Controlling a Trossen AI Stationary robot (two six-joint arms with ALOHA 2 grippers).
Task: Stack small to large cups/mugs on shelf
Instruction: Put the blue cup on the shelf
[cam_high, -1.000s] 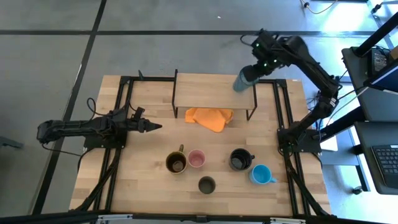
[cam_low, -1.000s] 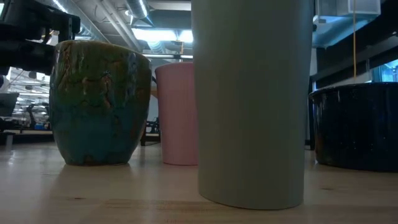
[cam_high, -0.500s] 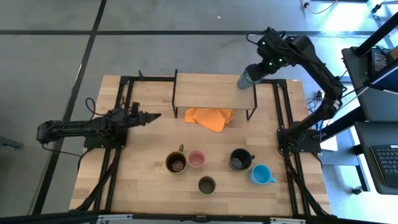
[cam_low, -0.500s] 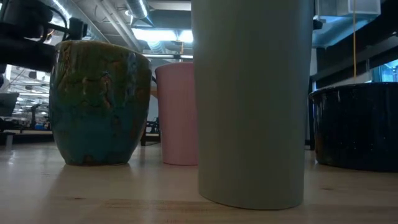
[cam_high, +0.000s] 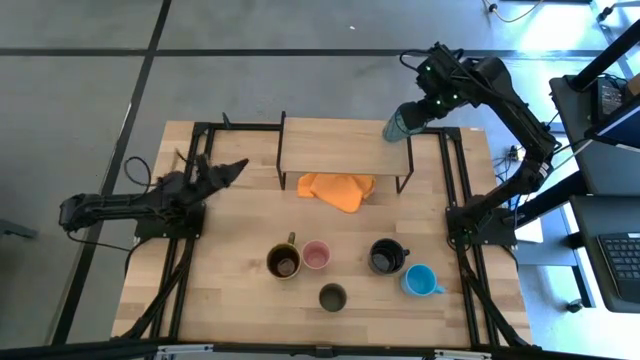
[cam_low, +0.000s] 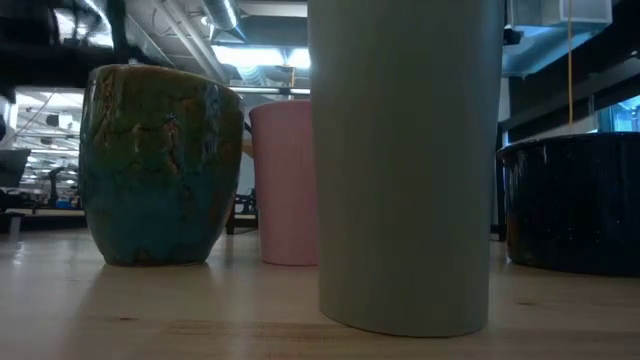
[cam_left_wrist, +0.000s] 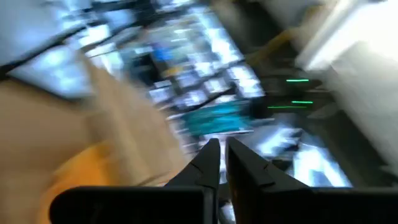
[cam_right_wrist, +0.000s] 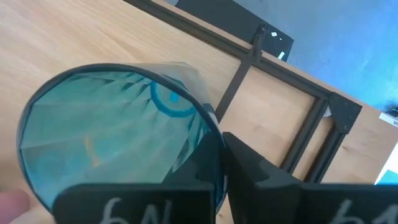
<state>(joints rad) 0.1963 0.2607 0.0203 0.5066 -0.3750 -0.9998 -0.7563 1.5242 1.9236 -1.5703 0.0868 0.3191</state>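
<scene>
The teal patterned tumbler (cam_high: 397, 125) hangs tilted over the right end of the shelf (cam_high: 335, 146), with my right gripper (cam_high: 414, 113) shut on it. The tumbler's open mouth (cam_right_wrist: 106, 137) fills the right wrist view. My left gripper (cam_high: 236, 165) is shut on nothing at the table's left, its fingers (cam_left_wrist: 211, 163) pointing toward the far right. Near the front edge stand the mustard-brown mug (cam_high: 284, 262), pink cup (cam_high: 316, 254), black mug (cam_high: 386, 256), light blue mug (cam_high: 420, 280) and olive-grey cup (cam_high: 332, 297). My right gripper holds the tumbler by its rim wall (cam_right_wrist: 214, 134), one finger inside the cup and one outside. The fingers come from above, slanting down. The tumbler hangs tilted below them; whether its base touches the shelf board does not show.
An orange cloth (cam_high: 338, 190) lies on the table just in front of the shelf. Black frame rails (cam_high: 446, 170) run along both sides of the table. In the low view the olive-grey cup (cam_low: 405, 165) stands closest, with the mustard-brown mug (cam_low: 160, 165), pink cup (cam_low: 285, 185) and black mug (cam_low: 575, 200) behind.
My left gripper has swung from pointing at the table's right edge toward the far edge and has tipped upward, still shut. My right gripper has drifted slightly toward the right edge with the tumbler, which stays tilted in the hold.
</scene>
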